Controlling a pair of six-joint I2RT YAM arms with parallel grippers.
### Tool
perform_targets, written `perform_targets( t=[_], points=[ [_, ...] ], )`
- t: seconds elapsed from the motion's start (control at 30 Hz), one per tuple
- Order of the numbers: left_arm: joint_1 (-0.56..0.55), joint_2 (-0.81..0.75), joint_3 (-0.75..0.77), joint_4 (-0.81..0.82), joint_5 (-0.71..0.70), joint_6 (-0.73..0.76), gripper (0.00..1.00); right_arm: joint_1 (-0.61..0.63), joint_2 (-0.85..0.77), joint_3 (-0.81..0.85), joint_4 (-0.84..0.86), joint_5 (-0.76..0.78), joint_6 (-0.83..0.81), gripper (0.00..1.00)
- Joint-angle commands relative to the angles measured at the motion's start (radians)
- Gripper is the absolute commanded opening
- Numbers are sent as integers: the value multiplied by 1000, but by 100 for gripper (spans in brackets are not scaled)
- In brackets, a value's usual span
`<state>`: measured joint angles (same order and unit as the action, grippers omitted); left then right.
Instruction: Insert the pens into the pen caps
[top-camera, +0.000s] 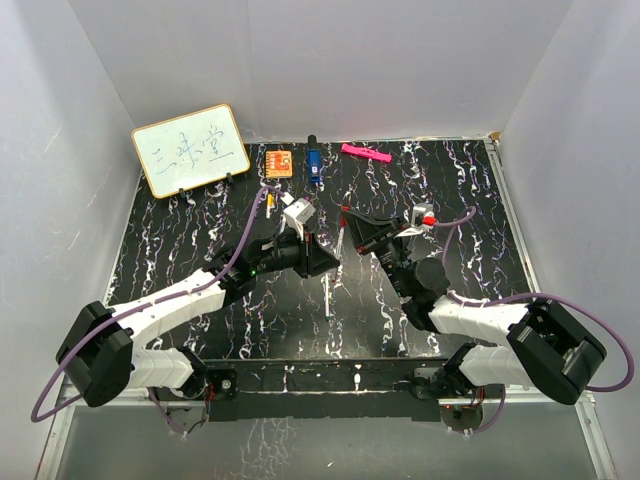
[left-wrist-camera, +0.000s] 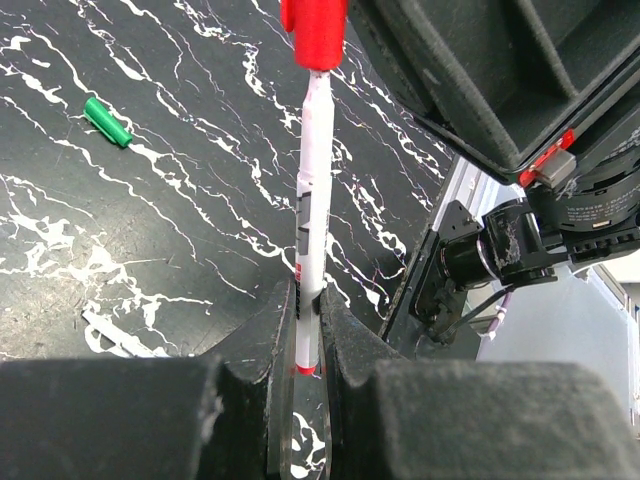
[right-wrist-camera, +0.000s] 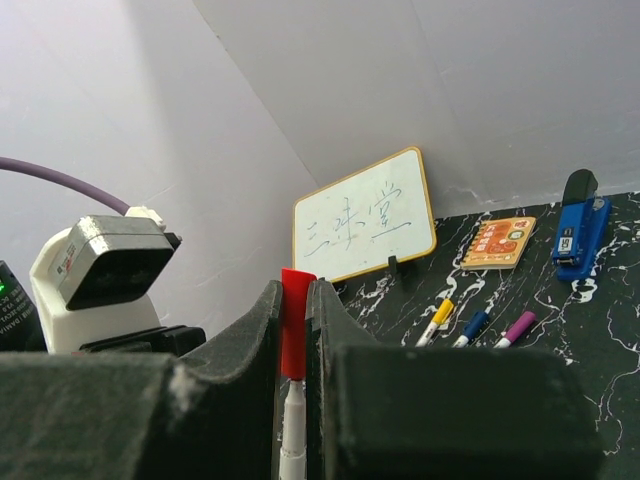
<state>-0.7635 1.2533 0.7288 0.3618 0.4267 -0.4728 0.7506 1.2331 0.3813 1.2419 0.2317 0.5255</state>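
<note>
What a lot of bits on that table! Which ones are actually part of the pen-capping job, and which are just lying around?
In the job: pen in the left fingers; red cap in the right fingers; green cap; yellow-tipped pen, blue-tipped pen, purple-tipped pen.
Lying about: whiteboard; orange square; blue stapler; pink bar.

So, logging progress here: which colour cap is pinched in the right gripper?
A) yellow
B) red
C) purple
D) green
B: the red cap sits between the fingers of the right gripper, meeting the tip of the pen held by the left gripper.
</note>
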Motion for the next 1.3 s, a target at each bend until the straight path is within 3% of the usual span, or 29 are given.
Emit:
perform_targets(
  t=[0.0, 0.37, 0.93, 1.27],
  points=[
    [-8, -47, 3, 43, -12, 6, 0, -2, -7, 22, 17, -22, 0, 0],
    [-8, -64, 1, 45, -64, 6, 0, 0, -17, 29, -55, -57, 20, 0],
    [-7, -93, -7, 199, -265, -53, 0, 2, 2, 113, -374, -183, 26, 0],
    [-7, -116, 69, 122, -405, 61, 0, 24, 52, 180, -571, -170, -11, 0]
  ],
)
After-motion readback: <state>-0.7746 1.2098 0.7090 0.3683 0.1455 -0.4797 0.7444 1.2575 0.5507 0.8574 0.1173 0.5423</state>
